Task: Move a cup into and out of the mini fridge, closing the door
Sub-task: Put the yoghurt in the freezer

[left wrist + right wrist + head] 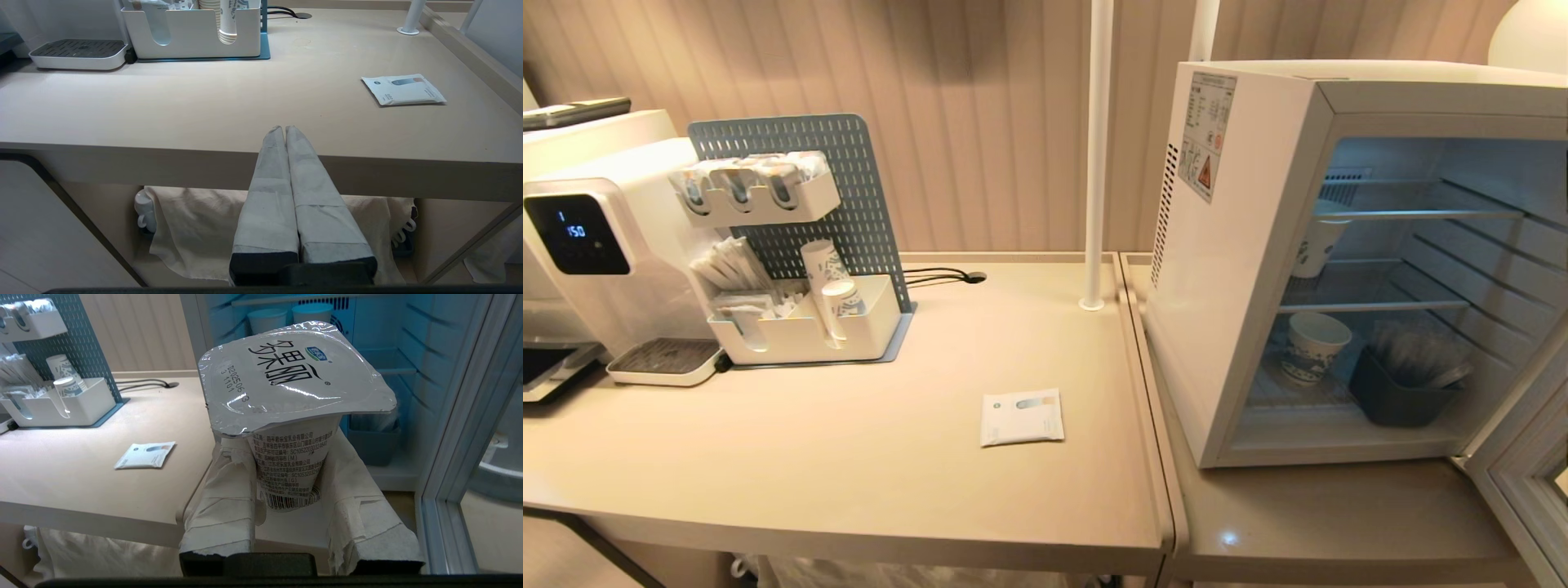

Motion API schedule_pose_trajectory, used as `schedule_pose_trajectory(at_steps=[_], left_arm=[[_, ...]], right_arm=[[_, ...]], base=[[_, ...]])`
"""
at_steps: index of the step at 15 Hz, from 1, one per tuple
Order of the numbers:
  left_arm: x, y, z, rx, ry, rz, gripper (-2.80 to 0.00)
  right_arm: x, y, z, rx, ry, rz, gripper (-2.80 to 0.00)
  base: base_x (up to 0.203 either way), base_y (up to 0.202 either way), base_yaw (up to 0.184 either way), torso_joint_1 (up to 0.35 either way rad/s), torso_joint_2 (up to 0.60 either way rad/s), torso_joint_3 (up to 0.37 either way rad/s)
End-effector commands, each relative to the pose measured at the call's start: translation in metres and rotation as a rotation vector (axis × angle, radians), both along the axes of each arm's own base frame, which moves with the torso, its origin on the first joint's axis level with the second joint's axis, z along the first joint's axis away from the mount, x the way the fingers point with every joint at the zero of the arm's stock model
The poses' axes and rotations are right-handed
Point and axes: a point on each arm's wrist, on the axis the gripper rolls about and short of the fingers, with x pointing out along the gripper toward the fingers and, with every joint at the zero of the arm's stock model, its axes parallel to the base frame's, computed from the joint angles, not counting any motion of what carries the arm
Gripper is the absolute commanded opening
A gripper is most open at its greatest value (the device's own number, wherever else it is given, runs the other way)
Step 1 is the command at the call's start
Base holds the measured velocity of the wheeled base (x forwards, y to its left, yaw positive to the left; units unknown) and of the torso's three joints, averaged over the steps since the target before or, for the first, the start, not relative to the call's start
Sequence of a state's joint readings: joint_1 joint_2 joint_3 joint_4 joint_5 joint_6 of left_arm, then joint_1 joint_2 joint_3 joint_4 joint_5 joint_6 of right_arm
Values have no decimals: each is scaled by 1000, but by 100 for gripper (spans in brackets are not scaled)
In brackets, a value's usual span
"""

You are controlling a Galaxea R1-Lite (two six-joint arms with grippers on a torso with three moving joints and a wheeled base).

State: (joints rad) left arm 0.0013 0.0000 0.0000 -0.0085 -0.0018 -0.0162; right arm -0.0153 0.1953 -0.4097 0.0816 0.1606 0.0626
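The right gripper (292,486) is seen clamped on a white foil-lidded yogurt cup (292,416), held upright by its tapered body between two cloth-wrapped fingers (222,506), in front of the open fridge and off the table edge. The left gripper (284,130) is parked in front of the table's front edge, its wrapped fingers pressed together with nothing between them. Neither arm appears in the head view.

In the head view, the long beige table (849,457) fills the frame. At 3 o'clock stands the boxy white mini fridge (1241,245), its interior exposed; its pale grey-blue framed door (1523,482) is swung open at 4 o'clock. At 9 o'clock a white water dispenser with a dark display (596,245) is set, and just beside it a blue-grey pegboard organiser with white trays (800,245). Inside the fridge a dark plastic bin (1401,392) and a patterned paper cup (1313,347) rest on the bottom, another paper cup (1316,245) higher up. A flat white sachet (1022,416) lies at 6 o'clock.
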Motion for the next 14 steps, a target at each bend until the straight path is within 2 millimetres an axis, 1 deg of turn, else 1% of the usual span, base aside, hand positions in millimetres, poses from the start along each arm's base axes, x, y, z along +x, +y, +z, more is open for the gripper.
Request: schedule_pose_trajectory(at_steps=[1, 3, 4, 5, 6, 10, 12, 14], left_arm=[[0, 0, 0, -1, 2, 0, -280], [0, 0, 0, -1, 3, 0, -280], [0, 0, 0, -1, 3, 0, -280], [0, 0, 0, -1, 2, 0, -280], [0, 0, 0, -1, 2, 0, -280], [0, 0, 0, -1, 3, 0, -280], [0, 0, 0, -1, 2, 0, -280], [0, 0, 0, -1, 2, 0, -280]], right_arm=[[2, 0, -4, -1, 12, 0, -280], [3, 0, -16, -1, 25, -10, -280], [-1, 0, -24, 0, -4, -7, -280], [-7, 0, -35, 0, -36, 1, -280], [-7, 0, -49, -1, -40, 9, -280], [14, 0, -96, -18, 21, 16, -280], [14, -1, -97, -19, 39, -20, -280], [12, -2, -102, -20, 154, -79, -280]], base=[[0, 0, 0, 0, 0, 0], [0, 0, 0, 0, 0, 0], [0, 0, 0, 0, 0, 0], [0, 0, 0, 0, 0, 0], [0, 0, 0, 0, 0, 0], [0, 0, 0, 0, 0, 0], [0, 0, 0, 0, 0, 0], [0, 0, 0, 0, 0, 0]])
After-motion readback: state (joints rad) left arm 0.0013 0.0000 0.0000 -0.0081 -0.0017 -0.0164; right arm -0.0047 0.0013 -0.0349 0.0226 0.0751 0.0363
